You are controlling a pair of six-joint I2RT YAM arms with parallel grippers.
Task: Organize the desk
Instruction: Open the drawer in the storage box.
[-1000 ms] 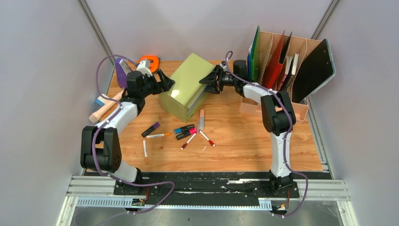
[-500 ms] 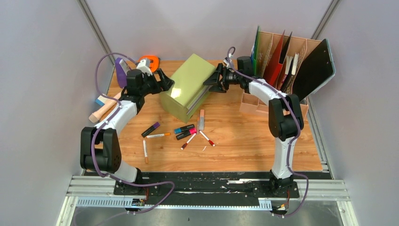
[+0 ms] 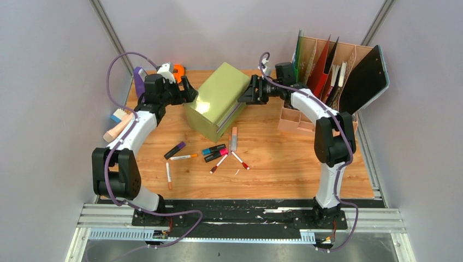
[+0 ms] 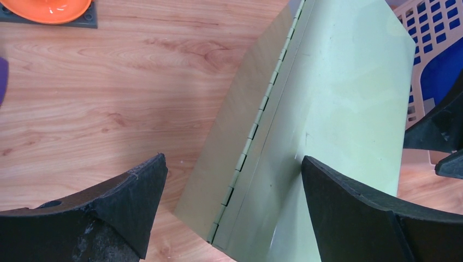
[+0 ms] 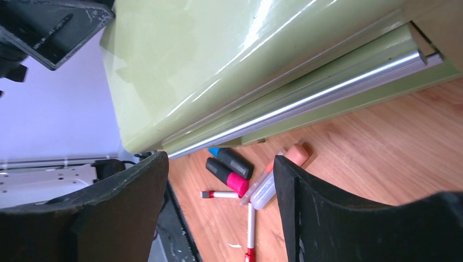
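We have both pairs of fingers spread wide, holding nothing. Between the left gripper's [image 3: 189,92] fingers sits the hinged edge of the glossy olive-green box-shaped drawer chest [image 3: 215,98]. Between the right gripper's [image 3: 246,93] fingers is its silver-railed front. The orange-brown wood-grain laminate desk [image 3: 284,158] lies beneath both. We judge it best to press evenly from both sides and turn the chest square, steering clear of the scattered plastic markers [image 3: 213,149] beyond the right fingers.

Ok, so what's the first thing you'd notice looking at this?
The glossy olive-green drawer chest, sitting skewed at the far middle of the orange-brown wood-grain desk, with the left gripper and right gripper open on either side of it. Next, the scatter of coloured markers and pens lying in front of the chest, and the pale pink plastic file rack stuffed with folders at the far right.
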